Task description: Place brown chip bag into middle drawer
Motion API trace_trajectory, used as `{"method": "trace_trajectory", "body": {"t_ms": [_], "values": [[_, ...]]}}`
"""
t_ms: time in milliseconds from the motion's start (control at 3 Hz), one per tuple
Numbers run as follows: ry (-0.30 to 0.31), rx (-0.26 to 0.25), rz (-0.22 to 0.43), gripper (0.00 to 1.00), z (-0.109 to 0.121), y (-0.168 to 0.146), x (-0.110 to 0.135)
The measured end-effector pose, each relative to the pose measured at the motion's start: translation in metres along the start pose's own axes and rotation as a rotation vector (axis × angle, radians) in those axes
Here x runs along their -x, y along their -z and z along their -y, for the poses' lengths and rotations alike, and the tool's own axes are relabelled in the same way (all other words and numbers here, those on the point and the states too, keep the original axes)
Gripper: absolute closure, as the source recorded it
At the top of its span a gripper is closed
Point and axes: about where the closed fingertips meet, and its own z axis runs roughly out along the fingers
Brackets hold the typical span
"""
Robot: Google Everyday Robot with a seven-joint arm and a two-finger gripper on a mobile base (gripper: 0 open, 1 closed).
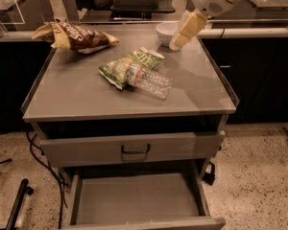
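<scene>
The brown chip bag [79, 36] lies at the back left corner of the cabinet top, crinkled, with tan ends. The middle drawer [134, 198] is pulled out below and its grey floor is bare. My gripper [185, 30] hangs above the back right of the cabinet top, just right of the white bowl. It is far to the right of the brown chip bag and holds nothing that I can see.
A green chip bag [129, 63] and a clear water bottle [151, 82] lie together mid-top. A white bowl [164, 31] stands at the back. A closed drawer front with a black handle [135, 150] sits above the open drawer. Cables [43, 162] trail on the floor at left.
</scene>
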Motion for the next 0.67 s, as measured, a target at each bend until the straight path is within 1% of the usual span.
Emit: {"method": "trace_trajectory", "body": {"t_ms": [333, 667], "values": [[0.000, 0.000, 0.000, 0.00, 0.000, 0.000, 0.000], [0.037, -0.029, 0.020, 0.00, 0.006, -0.011, 0.003]]}}
